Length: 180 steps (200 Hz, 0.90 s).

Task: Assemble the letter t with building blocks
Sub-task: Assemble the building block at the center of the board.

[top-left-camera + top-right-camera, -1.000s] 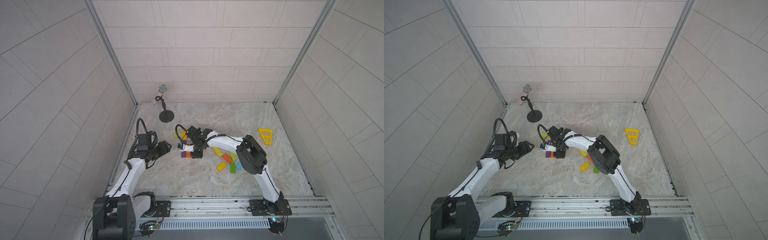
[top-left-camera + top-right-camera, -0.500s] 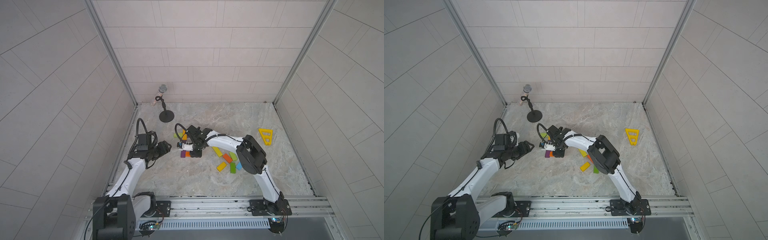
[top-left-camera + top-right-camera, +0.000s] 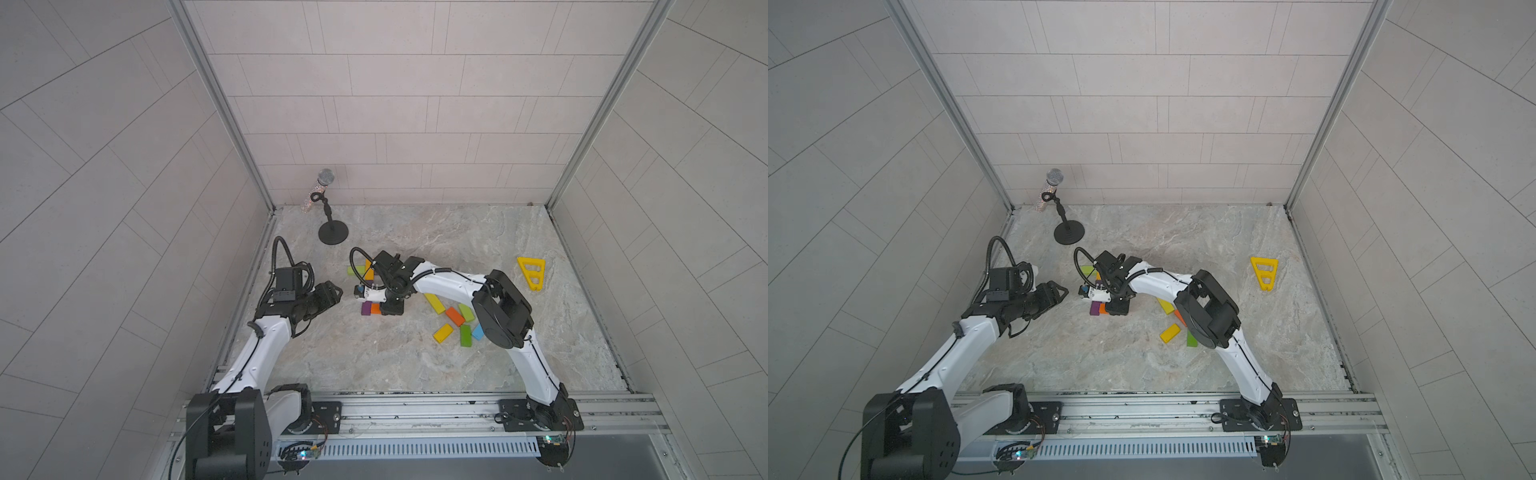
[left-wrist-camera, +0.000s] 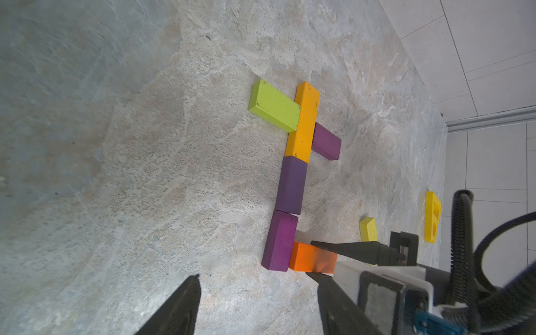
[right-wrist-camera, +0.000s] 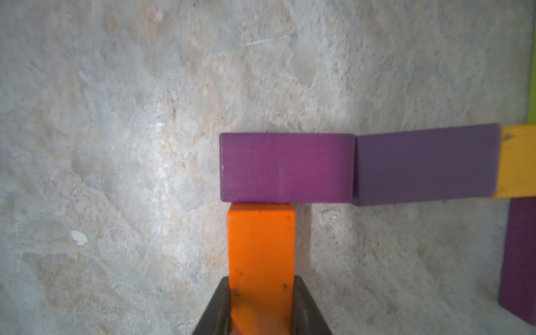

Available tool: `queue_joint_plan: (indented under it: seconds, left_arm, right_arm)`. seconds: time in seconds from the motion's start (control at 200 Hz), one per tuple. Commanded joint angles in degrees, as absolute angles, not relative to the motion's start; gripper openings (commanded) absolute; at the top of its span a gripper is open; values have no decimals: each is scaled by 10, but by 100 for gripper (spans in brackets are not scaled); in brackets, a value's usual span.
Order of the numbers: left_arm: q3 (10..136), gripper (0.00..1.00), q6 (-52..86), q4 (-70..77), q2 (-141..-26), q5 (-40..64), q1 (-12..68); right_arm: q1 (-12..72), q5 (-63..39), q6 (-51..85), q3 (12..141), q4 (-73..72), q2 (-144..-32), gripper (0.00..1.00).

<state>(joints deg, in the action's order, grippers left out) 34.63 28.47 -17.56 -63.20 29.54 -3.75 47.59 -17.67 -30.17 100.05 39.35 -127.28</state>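
Right jaws clenched on the orange block [image 5: 261, 240], down on the table [image 3: 374, 357], its end butted against the side of the last purple block [image 5: 285, 168] of the stem [image 4: 291, 185]. Crossbar is in: lime block [image 4: 274, 106] and short purple block [image 4: 326, 142] flank the yellow block [image 4: 303, 121]. Looks like the foot-placing step. Next: let go, lift straight off, don't nudge the stem. Left jaws released, empty, well apart.

Orange block [image 5: 261, 240] slightly nearer purple block [image 5: 285, 168]
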Motion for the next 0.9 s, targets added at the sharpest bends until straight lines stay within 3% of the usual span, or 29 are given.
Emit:
queue_joint_plan:
  seconds: [0.0, 0.68, 0.896]
  left_arm:
    - [339, 69, 282, -165, -634, 298, -41]
    - [338, 69, 283, -162, -634, 300, -44]
    - [337, 69, 285, -160, -635, 301, -45]
  right_arm:
    - [477, -182, -312, 999, 408, -1282, 24]
    - [476, -190, -313, 990, 409, -1281, 33]
    - [476, -189, -313, 988, 407, -1281, 52]
